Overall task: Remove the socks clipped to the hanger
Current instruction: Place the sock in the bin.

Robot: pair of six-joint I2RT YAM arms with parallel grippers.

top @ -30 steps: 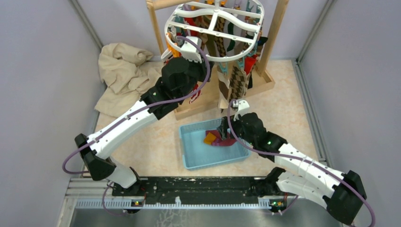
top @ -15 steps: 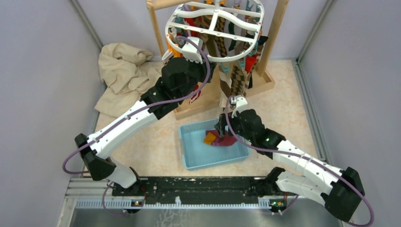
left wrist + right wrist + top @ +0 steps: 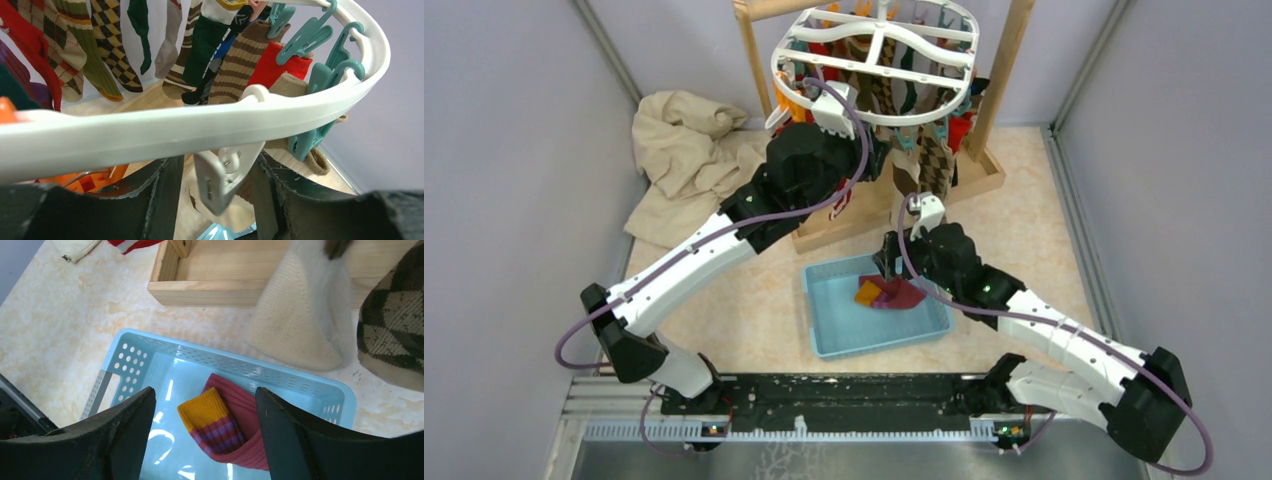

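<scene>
Left gripper [image 3: 212, 200] just eased part-open astride a hanger [image 3: 150, 130] clip [image 3: 225, 170], gripping nothing; my right gripper [image 3: 205, 405] wide, empty over bin [image 3: 225, 358]. Mid-unclipping; next: pinch a loaded clip, free its sock [image 3: 240, 65].

No writing, label, brand or number can be read anywhere: none on the hanger [image 3: 200, 127], the socks [image 3: 235, 65] or the basket [image 3: 280, 372].

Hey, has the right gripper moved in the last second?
Yes. The right gripper has shifted slightly up and left in the overhead view, toward the wooden stand, above the blue basket.
</scene>
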